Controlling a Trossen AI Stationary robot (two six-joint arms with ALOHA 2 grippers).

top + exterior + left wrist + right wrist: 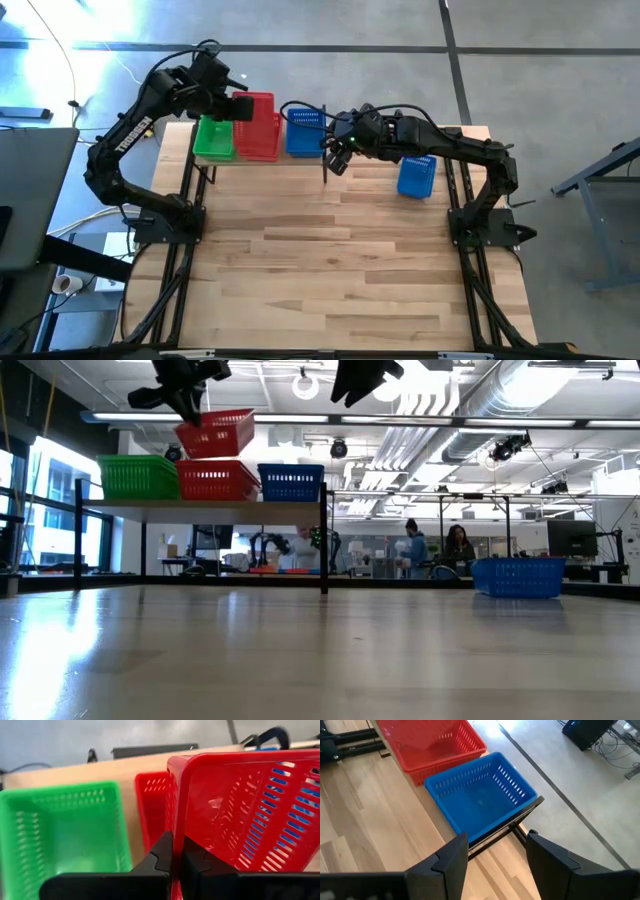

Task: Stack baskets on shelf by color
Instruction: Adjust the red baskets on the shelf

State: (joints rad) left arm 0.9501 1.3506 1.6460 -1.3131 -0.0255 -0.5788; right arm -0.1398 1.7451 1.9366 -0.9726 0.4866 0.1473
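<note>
A red basket (215, 432) hangs tilted in the air above another red basket (217, 480) that stands in the middle of the shelf (210, 506). My left gripper (176, 854) is shut on the raised basket. A green basket (213, 138) stands on the shelf's left end and a blue basket (303, 132) on its right end. A second blue basket (417, 176) rests with its base on the tabletop near the right arm. My right gripper (495, 860) is open, hovering by the shelf's right end, just above and in front of the blue basket (482, 795). My left gripper pinches the raised red basket by the rim of one wall (175, 832), near a corner, with one finger inside the basket and one outside. The basket is lifted clear and tilted, its held side lower (190, 435), above the red basket on the shelf.
The shelf stands along the table's far edge on black posts (325, 550). The wooden tabletop (330, 260) spreads out in front of it. People stand in the room beyond the table (435, 548).
</note>
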